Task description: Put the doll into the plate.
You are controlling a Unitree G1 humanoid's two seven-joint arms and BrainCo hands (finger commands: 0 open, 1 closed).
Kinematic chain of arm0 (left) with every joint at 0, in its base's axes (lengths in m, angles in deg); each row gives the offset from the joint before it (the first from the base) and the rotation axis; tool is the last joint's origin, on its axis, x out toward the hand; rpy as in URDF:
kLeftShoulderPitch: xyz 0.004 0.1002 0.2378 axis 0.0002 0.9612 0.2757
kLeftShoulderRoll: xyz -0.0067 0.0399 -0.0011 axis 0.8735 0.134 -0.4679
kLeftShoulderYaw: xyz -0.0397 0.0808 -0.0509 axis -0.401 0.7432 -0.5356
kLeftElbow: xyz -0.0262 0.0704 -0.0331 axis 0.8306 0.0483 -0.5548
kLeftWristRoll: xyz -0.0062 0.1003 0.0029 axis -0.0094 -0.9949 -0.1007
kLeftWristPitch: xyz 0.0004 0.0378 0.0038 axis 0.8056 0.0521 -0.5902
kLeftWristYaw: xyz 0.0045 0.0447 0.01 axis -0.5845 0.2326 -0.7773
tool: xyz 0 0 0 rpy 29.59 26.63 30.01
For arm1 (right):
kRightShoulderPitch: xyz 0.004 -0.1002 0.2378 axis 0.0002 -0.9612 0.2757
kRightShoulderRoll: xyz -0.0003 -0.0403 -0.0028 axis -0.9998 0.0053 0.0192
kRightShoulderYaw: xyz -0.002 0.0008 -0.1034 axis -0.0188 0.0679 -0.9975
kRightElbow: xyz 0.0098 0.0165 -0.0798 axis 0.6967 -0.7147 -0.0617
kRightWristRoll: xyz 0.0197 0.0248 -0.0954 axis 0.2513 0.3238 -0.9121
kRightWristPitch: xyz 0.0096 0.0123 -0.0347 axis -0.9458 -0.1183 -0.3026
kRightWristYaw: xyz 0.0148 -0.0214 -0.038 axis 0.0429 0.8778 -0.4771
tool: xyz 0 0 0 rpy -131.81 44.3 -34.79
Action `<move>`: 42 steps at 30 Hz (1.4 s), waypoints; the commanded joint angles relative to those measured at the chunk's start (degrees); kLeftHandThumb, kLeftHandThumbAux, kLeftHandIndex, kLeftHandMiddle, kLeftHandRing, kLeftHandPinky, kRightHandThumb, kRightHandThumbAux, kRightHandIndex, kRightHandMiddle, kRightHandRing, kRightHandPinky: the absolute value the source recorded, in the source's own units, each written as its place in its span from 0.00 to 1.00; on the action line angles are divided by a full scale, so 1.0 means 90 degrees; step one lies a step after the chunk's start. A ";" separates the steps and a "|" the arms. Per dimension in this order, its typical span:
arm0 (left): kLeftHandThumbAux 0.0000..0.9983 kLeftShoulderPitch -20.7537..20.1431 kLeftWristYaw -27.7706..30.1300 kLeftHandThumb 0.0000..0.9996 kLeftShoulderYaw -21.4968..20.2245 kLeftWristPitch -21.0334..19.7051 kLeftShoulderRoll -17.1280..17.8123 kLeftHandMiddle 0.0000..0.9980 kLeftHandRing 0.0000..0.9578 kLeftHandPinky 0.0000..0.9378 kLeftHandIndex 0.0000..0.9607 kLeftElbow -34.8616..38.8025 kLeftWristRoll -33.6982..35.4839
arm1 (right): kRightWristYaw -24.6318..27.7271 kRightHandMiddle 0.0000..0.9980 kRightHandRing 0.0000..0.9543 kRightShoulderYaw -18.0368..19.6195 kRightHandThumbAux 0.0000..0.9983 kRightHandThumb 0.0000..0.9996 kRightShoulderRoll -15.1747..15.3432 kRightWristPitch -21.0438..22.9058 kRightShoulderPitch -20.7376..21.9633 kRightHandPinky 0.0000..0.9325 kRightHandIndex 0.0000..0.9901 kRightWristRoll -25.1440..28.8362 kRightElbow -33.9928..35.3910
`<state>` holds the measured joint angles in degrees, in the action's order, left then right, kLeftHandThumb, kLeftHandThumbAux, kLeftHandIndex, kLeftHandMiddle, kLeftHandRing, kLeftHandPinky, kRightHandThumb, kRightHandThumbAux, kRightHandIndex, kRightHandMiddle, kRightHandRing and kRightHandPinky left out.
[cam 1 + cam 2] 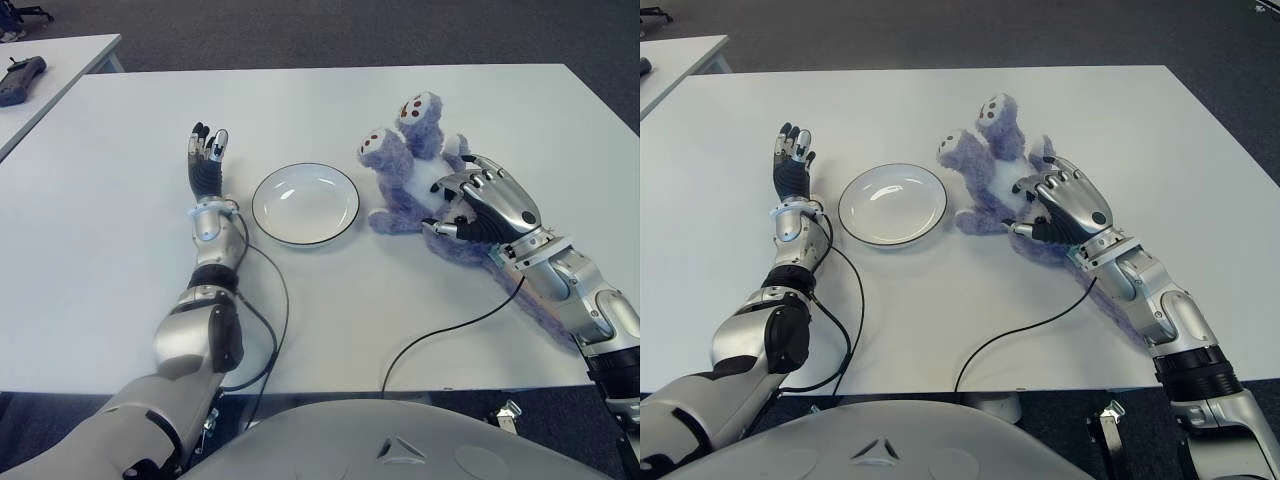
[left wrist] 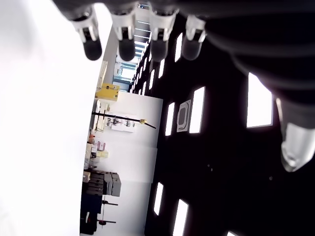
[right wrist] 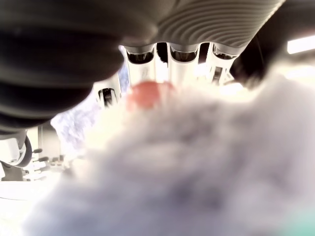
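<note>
A: Doll [image 1: 405,170] position?
B: On the white surface [image 1: 120,210], just right of the plate [image 1: 305,204]. Right hand [image 1: 478,208] sits on top, fingers curled into the fur, gripping it.
A: Materials?
B: Fluffy purple plush; plate round, glossy white, dark rim.
A: Left hand [image 1: 205,160]?
B: Left of plate, fingers straight, empty. Right wrist view adds only fur against fingers.

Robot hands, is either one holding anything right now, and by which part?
The right robot hand is closed over the purple doll at its belly, doll lying on the table. The left robot hand, left of the plate, holds nothing.
</note>
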<state>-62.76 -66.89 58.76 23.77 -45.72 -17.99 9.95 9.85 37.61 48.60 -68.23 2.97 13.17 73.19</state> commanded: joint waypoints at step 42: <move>0.53 0.2003 0.0037 0.00 -0.0213 -0.0058 -0.0320 0.00 0.00 0.00 0.00 -0.1292 0.0252 | -0.0017 0.00 0.00 -0.0216 0.33 0.35 -0.0255 0.0195 -0.0654 0.00 0.00 -0.0582 -0.0276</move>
<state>-62.72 -66.88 58.71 23.76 -45.21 -18.29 10.41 9.65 38.43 47.92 -67.10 -2.98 11.30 75.18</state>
